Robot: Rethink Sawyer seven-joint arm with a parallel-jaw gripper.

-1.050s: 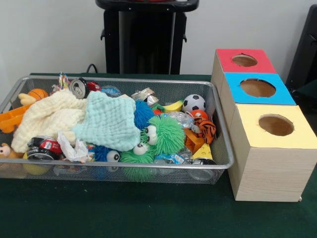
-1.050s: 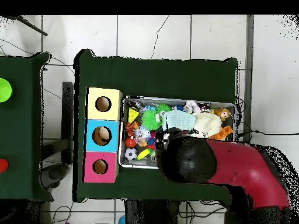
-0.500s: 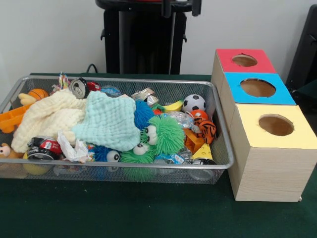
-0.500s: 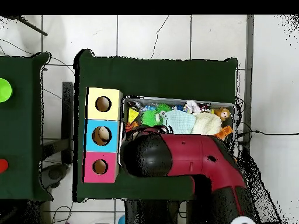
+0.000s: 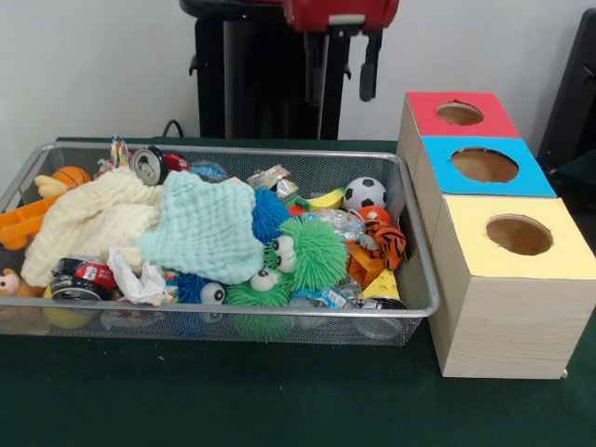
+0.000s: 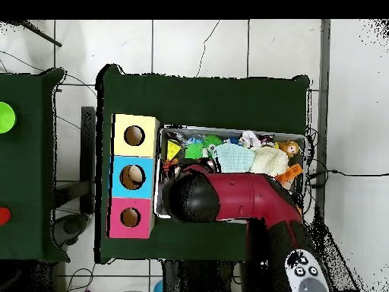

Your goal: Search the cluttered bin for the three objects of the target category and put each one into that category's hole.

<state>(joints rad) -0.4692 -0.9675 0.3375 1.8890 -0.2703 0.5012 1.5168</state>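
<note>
Bin (image 5: 421, 279) sits full on the counter (image 5: 233, 400), left of the three boxes (image 5: 484, 168). Gripper (image 5: 343, 67) hangs above its far right end, jaws apart and empty. No grab begun; hole contents can't be judged, sorting apparently all ahead.

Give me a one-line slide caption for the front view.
Open gripper hangs above a wire bin of toys and cloths, beside three holed boxes.
</note>
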